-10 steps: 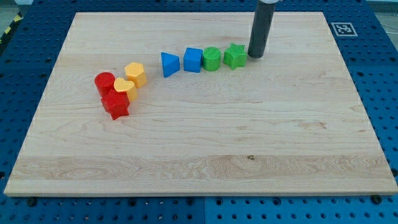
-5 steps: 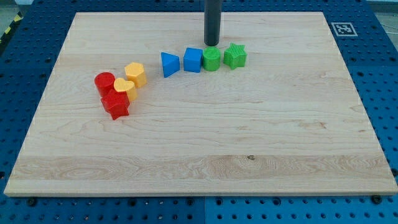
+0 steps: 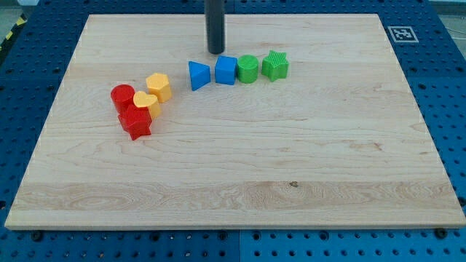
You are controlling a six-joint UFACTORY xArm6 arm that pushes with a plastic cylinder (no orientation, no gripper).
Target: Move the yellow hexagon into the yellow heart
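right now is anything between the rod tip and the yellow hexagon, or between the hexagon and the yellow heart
The blue triangle blocks the first path; nothing visible blocks the second. My tip sits toward the view's top, just above the gap between the blue triangle and blue cube; bare board lies from the triangle leftward to the yellow hexagon. The hexagon already sits against the yellow heart.

1. My tip (image 3: 216, 52) stands toward the view's top of the cube (image 3: 226, 70) and triangle (image 3: 198, 75).
2. The hexagon (image 3: 158, 86) touches the heart (image 3: 146, 104), lying up-right of it.
3. Both lie on the counter (image 3: 291, 160), at the view's left.
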